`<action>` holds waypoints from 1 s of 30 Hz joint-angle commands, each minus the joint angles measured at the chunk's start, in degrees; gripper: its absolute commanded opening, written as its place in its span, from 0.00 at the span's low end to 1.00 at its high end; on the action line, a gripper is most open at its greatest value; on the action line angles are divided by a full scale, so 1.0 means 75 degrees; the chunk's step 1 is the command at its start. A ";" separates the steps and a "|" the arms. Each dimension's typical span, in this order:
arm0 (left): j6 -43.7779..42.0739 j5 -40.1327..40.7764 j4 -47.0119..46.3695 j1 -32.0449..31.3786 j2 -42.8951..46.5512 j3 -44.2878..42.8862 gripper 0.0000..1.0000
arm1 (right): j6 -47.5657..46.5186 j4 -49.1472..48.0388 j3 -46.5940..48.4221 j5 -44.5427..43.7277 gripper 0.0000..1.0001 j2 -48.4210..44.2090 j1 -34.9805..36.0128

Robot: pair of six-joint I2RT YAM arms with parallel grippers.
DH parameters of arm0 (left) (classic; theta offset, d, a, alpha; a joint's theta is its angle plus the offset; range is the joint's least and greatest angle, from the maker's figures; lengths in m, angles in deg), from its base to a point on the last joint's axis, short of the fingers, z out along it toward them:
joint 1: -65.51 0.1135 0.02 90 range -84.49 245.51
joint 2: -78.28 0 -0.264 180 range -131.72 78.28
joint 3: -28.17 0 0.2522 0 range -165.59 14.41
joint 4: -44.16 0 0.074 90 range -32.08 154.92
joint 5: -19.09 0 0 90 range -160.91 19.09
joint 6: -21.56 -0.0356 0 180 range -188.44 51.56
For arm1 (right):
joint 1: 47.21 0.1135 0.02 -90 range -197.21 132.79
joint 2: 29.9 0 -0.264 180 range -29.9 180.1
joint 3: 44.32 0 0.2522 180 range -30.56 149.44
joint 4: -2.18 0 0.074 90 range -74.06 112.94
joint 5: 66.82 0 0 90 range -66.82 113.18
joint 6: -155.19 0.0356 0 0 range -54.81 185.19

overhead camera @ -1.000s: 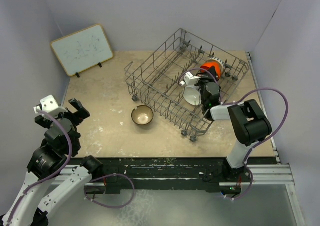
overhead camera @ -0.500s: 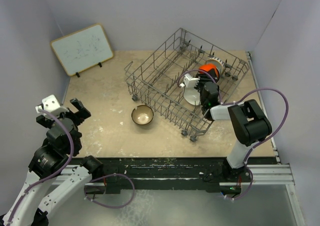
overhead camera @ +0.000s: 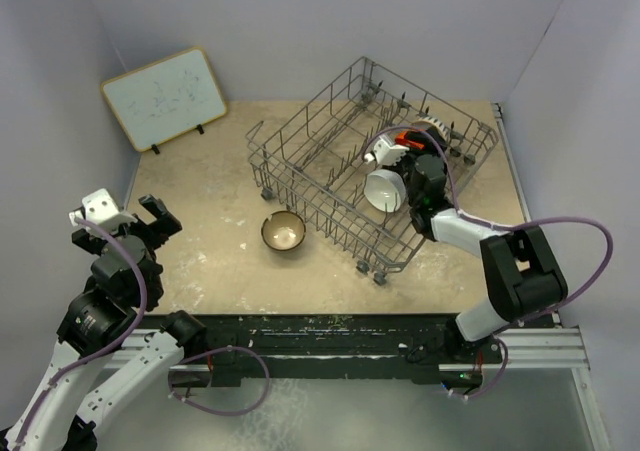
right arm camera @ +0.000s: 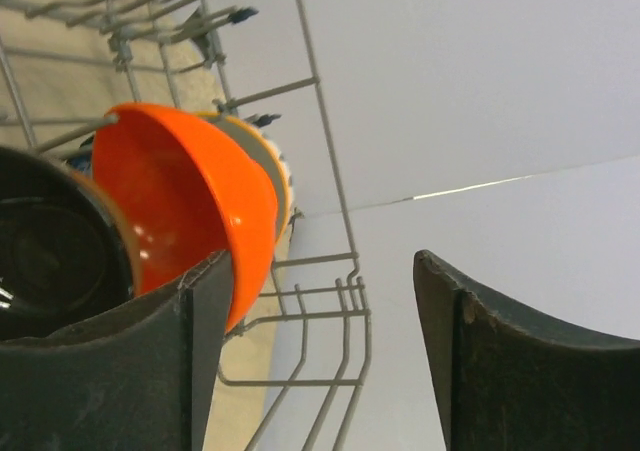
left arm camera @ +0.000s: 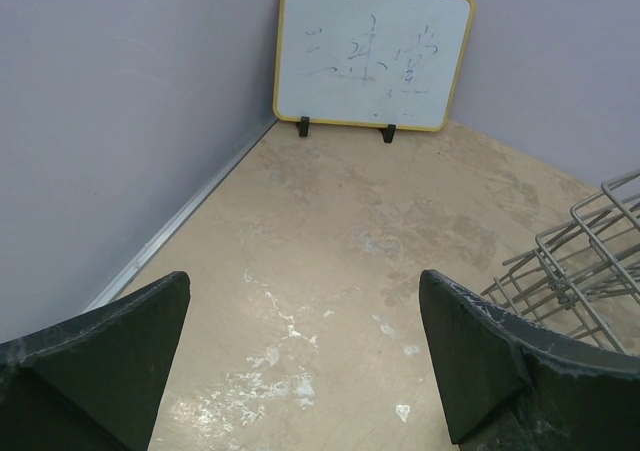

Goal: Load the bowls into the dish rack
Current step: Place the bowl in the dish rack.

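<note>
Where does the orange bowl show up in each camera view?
Top external: orange bowl, only a sliver showing, right of centre inside the dish rack.
Left wrist: not in it.
Right wrist: left of centre, among the rack wires.
Shared landmark: the rack's grey wires, seen in all three views.

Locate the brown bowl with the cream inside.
Top view: the brown bowl sits upright on the table, outside the dish rack, just off its near-left side.
</note>
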 commanded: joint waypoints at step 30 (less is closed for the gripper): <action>-0.0195 0.0073 -0.0253 -0.0019 -0.0536 -0.0523 0.99 | 0.5721 0.6770 0.4371 0.0145 1.00 -0.1350 -0.0027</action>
